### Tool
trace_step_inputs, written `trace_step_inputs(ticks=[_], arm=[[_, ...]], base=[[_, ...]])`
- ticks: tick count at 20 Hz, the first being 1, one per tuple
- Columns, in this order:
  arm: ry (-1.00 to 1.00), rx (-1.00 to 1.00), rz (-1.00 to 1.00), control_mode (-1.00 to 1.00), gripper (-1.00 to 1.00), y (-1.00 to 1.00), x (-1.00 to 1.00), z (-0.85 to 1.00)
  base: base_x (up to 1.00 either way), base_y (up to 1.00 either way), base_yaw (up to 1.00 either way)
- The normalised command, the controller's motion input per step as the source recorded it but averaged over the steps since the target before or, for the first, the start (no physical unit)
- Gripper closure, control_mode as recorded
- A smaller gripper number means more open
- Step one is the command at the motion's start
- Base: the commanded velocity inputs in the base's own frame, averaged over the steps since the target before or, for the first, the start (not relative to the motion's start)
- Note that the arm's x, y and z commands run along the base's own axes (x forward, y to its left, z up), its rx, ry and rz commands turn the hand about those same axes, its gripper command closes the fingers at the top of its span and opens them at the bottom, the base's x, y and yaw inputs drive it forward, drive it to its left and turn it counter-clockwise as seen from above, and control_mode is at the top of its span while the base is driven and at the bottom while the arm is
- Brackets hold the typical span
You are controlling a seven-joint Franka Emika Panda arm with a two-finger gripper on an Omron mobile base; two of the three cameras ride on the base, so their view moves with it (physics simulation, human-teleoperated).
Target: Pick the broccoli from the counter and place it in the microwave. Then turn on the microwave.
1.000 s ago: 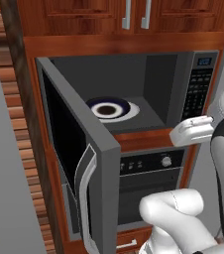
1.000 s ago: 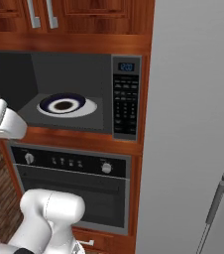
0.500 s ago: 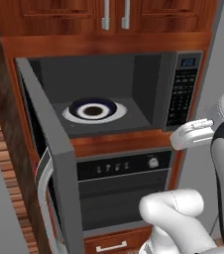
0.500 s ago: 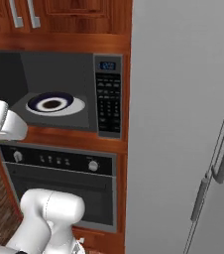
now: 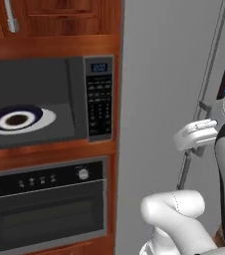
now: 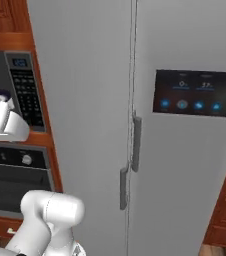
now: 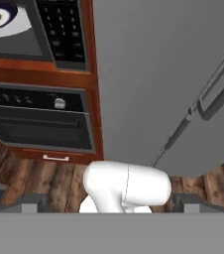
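We face the grey fridge [image 6: 135,100]; left of it the microwave [image 5: 50,99] stands open above the oven [image 5: 45,204], a blue-ringed plate [image 5: 17,118] inside; our jaws [image 7: 106,204] sit spread, holding nothing.

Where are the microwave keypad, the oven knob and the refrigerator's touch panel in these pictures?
microwave keypad [image 5: 99,105], left base view, middle of the black button field.
oven knob [image 5: 83,174], left base view, face of the round silver knob.
refrigerator's touch panel [image 6: 194,93], right base view, centre of the dark screen.
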Motion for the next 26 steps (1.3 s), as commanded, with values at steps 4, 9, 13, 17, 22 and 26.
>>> trace_step_inputs(ticks=[4,9,13,17,22,26], arm=[[0.00,0.00,0.00,1.00,-1.00,0.00,0.00,0.00],[0.00,0.00,0.00,1.00,-1.00,0.00,0.00,0.00],[0.00,0.00,0.00,1.00,-1.00,0.00,0.00,0.00],[0.00,0.00,0.00,1.00,-1.00,0.00,0.00,0.00],[0.00,0.00,0.00,1.00,-1.00,0.00,0.00,0.00],[0.00,0.00,0.00,1.00,-1.00,0.00,0.00,0.00]], base=[[-0.01,-1.00,-0.10],[0.00,-1.00,-0.07],[0.00,-1.00,-0.06],[0.00,-1.00,-0.04],[0.03,-1.00,-0.02],[0.29,-0.94,-0.01]])
